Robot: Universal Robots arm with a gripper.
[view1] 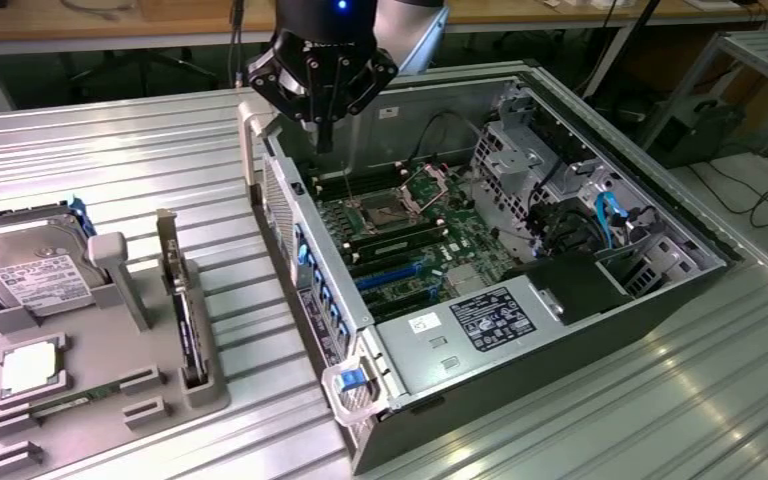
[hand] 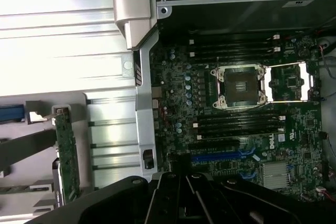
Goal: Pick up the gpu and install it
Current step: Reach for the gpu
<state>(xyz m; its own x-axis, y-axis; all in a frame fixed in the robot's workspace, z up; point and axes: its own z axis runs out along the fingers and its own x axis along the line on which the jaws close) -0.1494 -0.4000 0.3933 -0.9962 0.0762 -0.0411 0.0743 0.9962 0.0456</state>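
My gripper (view1: 320, 135) is clenched on nothing. It hangs over the rear wall of the open computer case (view1: 491, 400), just above the edge of the motherboard (view1: 411, 250). The gpu (view1: 187, 330) is well apart, off toward the exterior view's left. It stands on edge in a slot of the gray holder (view1: 104, 340), its long axis roughly parallel to that wall.

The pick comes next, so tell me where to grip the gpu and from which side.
Grip the gpu by its free upper long edge, mid-length, from straight above: it stands on edge in the grey holder, so the jaws should close across its thin flat faces.
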